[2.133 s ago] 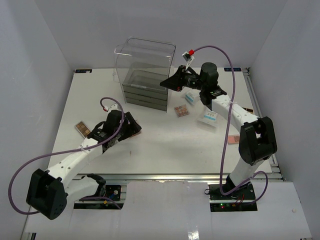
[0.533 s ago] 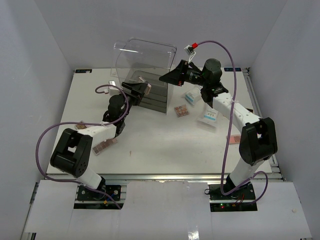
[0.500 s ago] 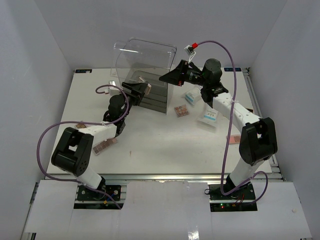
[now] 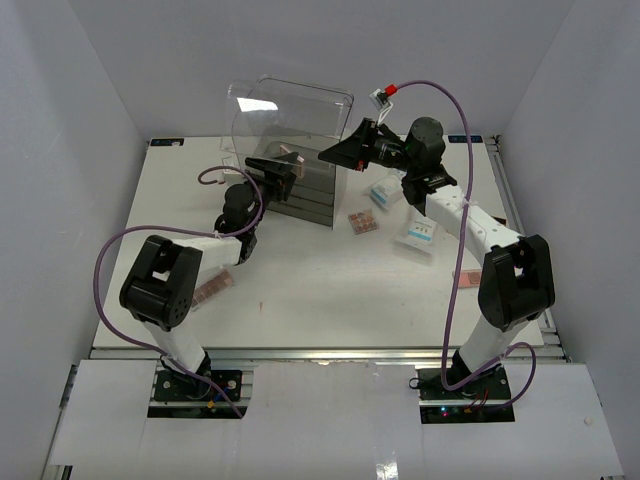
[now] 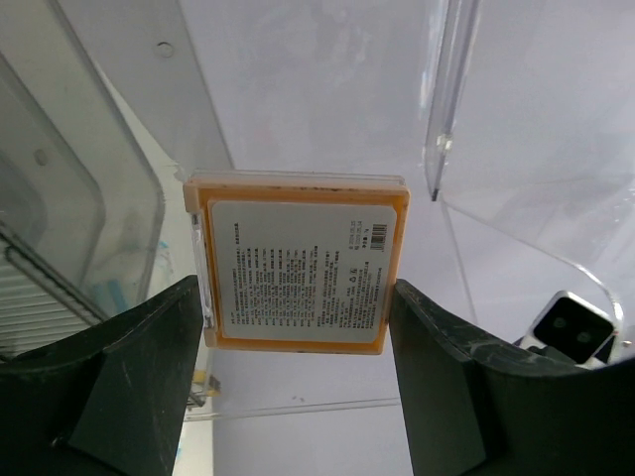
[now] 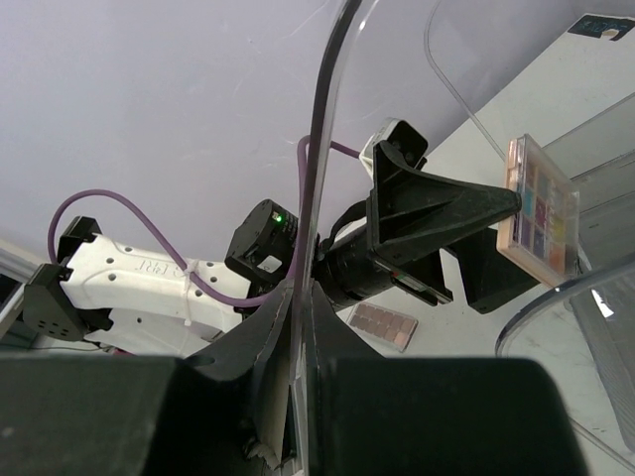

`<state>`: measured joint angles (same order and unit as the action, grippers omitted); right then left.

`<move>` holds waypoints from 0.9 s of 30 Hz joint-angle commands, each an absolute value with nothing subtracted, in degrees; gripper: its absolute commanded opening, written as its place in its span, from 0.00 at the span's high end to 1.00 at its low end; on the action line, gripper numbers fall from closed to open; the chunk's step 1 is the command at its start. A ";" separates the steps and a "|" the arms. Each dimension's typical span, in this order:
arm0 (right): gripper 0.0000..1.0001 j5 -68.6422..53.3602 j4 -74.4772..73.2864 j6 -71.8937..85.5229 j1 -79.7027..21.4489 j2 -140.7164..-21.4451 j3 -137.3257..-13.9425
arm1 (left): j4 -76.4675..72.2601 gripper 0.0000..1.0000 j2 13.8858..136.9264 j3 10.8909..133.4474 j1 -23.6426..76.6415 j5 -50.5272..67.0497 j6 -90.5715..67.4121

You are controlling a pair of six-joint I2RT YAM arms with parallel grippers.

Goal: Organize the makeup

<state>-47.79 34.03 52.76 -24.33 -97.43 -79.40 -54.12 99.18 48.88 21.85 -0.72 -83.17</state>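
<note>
Got orange palette (image 5: 296, 263) squeezed in left gripper (image 5: 296, 309), clear organizer (image 4: 300, 195) mouth dead ahead, its lid (image 6: 323, 149) pinched by right gripper (image 6: 301, 309).

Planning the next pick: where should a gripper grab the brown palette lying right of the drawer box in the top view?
Pinch the brown palette across two opposite edges, coming straight down: it lies flat on the table, with bare surface on all sides.

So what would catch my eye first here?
The left hand holds an orange palette up at the clear box at the back of the table. The right hand is shut on that box's rim, and more makeup lies beside it.
</note>
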 commanded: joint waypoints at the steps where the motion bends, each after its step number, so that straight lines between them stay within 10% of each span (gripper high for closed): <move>1: 0.88 -49.59 42.34 53.31 -23.99 -95.36 -81.39 | -54.61 0.84 98.93 51.44 21.45 -0.22 -88.09; 17: 0.88 -49.04 43.07 54.39 -23.74 -95.45 -81.28 | -47.23 0.76 101.92 55.36 21.45 -3.46 -101.27; 27: 0.88 -48.60 43.24 54.67 -23.47 -94.93 -80.95 | -41.23 0.42 101.44 57.10 21.36 -2.74 -104.50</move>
<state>-47.84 35.13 55.00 -23.86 -97.43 -79.40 -46.12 103.39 54.98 21.80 -2.48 -102.77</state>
